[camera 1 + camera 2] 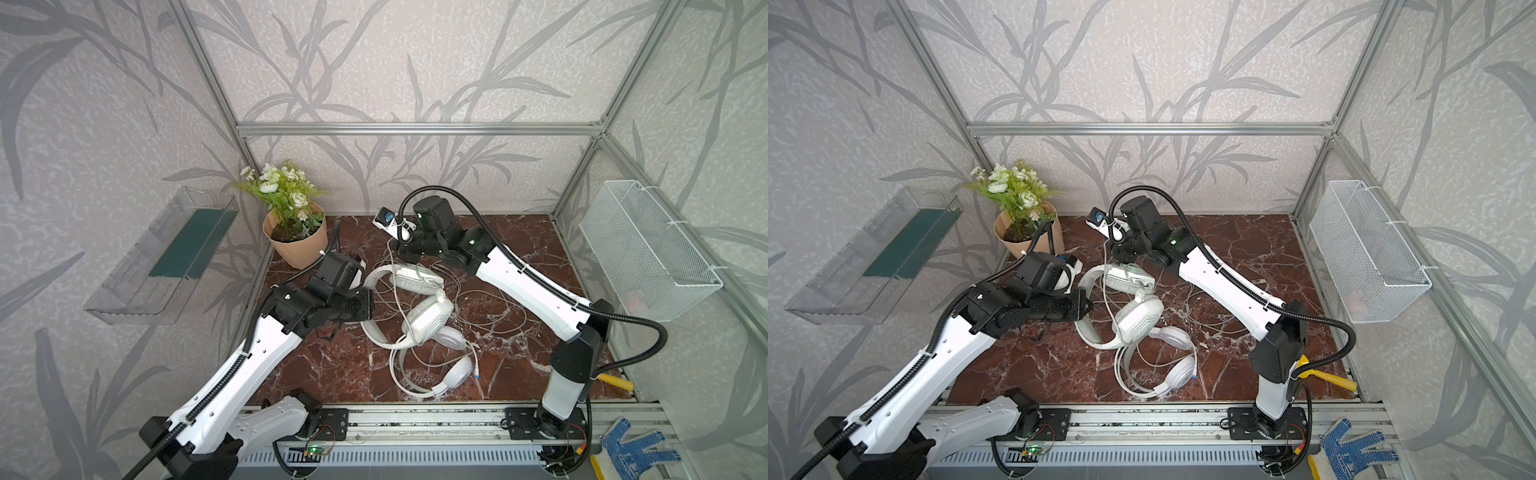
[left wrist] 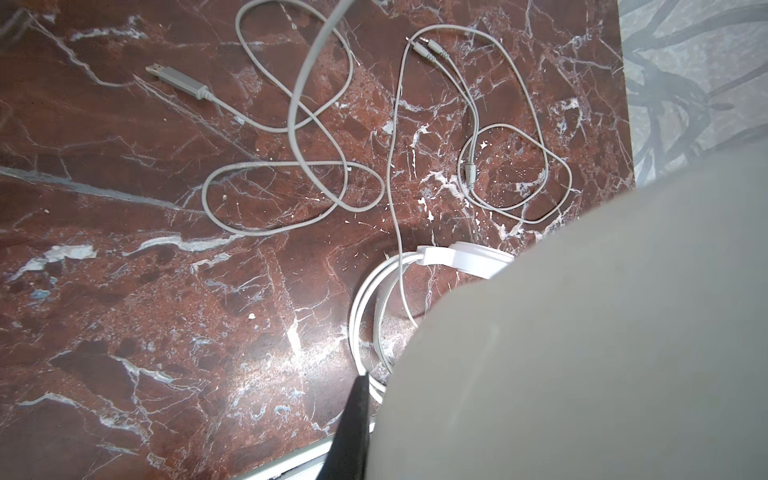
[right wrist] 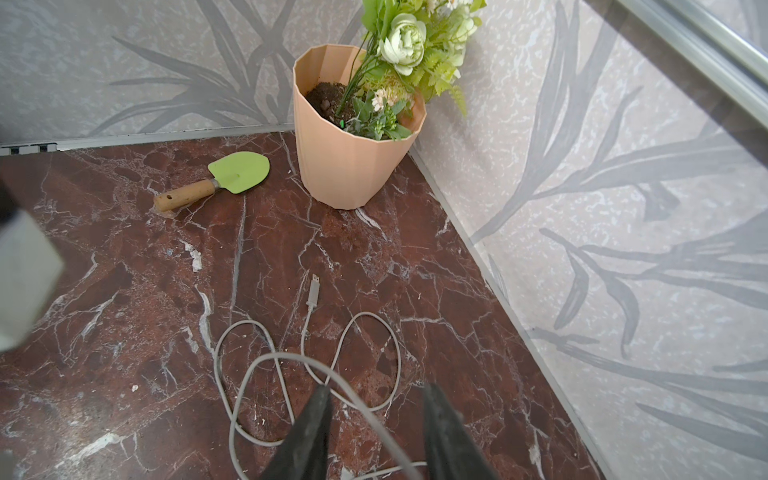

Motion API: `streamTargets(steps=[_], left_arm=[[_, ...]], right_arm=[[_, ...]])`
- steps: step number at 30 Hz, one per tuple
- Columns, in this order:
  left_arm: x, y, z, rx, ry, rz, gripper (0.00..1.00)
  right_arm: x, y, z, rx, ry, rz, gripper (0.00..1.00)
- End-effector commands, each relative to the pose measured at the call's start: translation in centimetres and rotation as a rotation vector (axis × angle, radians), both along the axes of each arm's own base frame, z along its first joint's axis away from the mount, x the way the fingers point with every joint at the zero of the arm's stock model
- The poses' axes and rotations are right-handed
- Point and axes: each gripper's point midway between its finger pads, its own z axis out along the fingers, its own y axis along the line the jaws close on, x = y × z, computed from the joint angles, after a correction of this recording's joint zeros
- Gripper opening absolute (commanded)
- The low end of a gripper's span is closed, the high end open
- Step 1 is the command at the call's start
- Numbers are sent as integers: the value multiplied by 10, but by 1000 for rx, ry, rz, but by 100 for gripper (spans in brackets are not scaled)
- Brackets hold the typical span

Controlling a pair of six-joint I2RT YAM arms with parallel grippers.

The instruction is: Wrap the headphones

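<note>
Two headsets [image 1: 1138,318] lie tangled mid-table on the polished red-brown marble table [image 1: 332,374], which is veined white. The greyish-white headset [image 1: 428,318] has padded cushions and ribbed, angular cups. It sits farther back, overlapping the glossy white headset [image 1: 457,371], which has round cups and a thin band. Thin pale cables [image 2: 309,66] loop to the right. One ends in a grey USB plug [image 3: 313,291], another in two slim jack plugs [image 2: 428,45]. The left hand [image 1: 1089,306] is clamped on the greyish-white headset's headband. The right hand [image 3: 378,388], at the far side, has its black fingers apart with a cable running loose between them. Far left stands a faceted peach pot [image 3: 349,166], with a green-bladed, wooden-handled trowel [image 3: 216,183] nearby.
</note>
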Motion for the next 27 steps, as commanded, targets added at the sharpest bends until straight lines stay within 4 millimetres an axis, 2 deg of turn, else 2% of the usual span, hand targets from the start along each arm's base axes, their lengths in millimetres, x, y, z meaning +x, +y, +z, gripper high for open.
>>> streamTargets(steps=[1,7,13,15,16,17,23,27], left_arm=[[-7,9,30,-8,-62,6,0],[-10,20,23,26,-47,56,0],[-13,33,24,100,-9,81,0],[-16,42,21,162,35,107,0],[-18,46,19,187,58,116,0],[-20,49,18,197,77,125,0],[-34,55,18,172,113,156,0],[-31,71,26,212,45,204,0]], right_arm=[[4,-4,-12,-14,37,-37,44],[8,-8,-11,30,90,-82,58],[17,-27,-9,120,120,-178,62],[17,-33,-13,174,155,-188,63],[19,-36,-23,192,181,-198,65],[15,-41,-15,237,175,-192,66],[6,-61,-35,347,176,-220,72],[2,-79,-57,453,184,-296,80]])
